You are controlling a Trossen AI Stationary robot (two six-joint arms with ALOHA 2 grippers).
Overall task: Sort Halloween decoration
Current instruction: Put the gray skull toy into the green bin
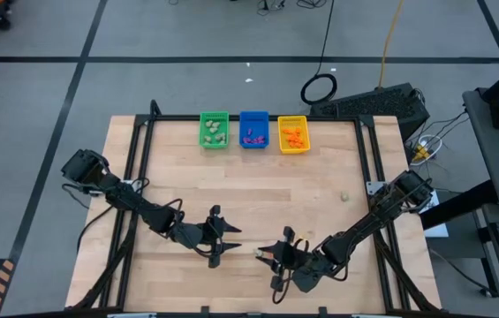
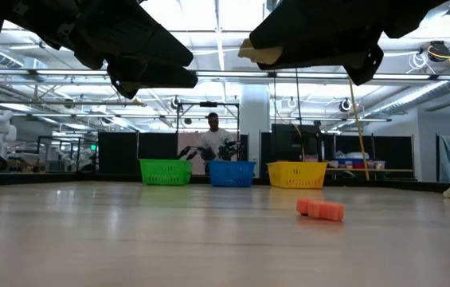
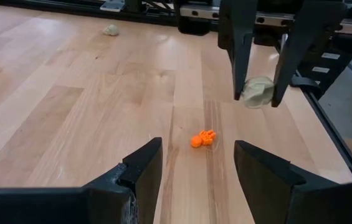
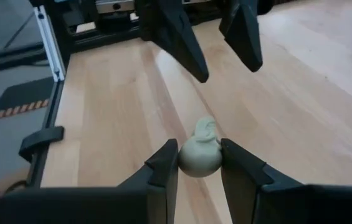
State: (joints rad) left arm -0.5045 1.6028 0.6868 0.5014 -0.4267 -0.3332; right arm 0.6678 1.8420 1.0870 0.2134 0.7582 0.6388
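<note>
Halloween trinkets decide our next move: our left hand [image 1: 216, 237] hovers with fingers apart and empty, facing an orange trinket [image 3: 203, 138] on the counter [image 1: 258, 194] between both hands. Our right hand [image 4: 199, 163] pinches a pale beige trinket [image 4: 200, 154]; its green bin [image 1: 214, 130] lies far-left across the counter.

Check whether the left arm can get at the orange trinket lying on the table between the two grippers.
Probably yes. The left gripper is open and empty, with the orange trinket on bare wood just ahead. The right gripper, shut on a pale trinket, is raised beyond it.
</note>
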